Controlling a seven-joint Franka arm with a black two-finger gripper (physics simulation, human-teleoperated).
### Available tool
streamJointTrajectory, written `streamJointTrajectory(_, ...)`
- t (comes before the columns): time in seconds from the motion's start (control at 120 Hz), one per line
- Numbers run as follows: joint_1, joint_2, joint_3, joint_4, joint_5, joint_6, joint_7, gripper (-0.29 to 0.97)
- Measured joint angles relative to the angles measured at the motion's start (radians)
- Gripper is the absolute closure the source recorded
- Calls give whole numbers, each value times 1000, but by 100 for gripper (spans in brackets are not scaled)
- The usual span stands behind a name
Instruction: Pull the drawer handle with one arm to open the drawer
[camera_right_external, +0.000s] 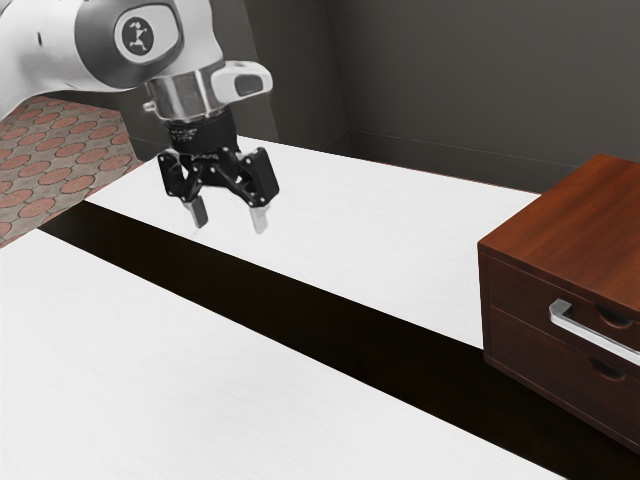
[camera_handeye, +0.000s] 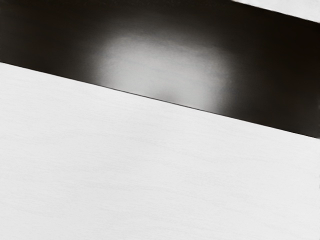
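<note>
the gripper (camera_right_external: 230, 220) hangs with its fingers spread and nothing between them, over the white surface (camera_right_external: 400, 230), well apart from the cabinet (camera_right_external: 575, 235). the handle (camera_right_external: 590, 335), a silver bar, sits on the cabinet's front, on a drawer (camera_right_external: 530, 300) that looks shut. the risk, i'd say, is the long reach to the cabinet: coming in askew could knock a finger on the front or slip off the bar. the exterior view gives cabinet and handle; the wrist view gives the surface (camera_handeye: 150, 175) under the hand and a dark band (camera_handeye: 165, 65) with a pale glare.
</note>
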Motion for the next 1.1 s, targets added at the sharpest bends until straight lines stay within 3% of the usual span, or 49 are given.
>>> streamJointTrajectory(0.333,30,-3,-1,7,-39,102,-46,0)
streamJointTrajectory(0.45,38,-95,-8,55,-86,80,-98,0)
streamJointTrajectory(0.583,183,-90,-225,55,-111,117,-208,0)
streamJointTrajectory(0.783,-31,-72,-357,-23,-85,249,-372,0)
streamJointTrajectory(0.967,-62,-65,-469,-65,26,278,-476,0)
streamJointTrajectory(1.1,-100,-77,-559,-83,106,259,-354,0)
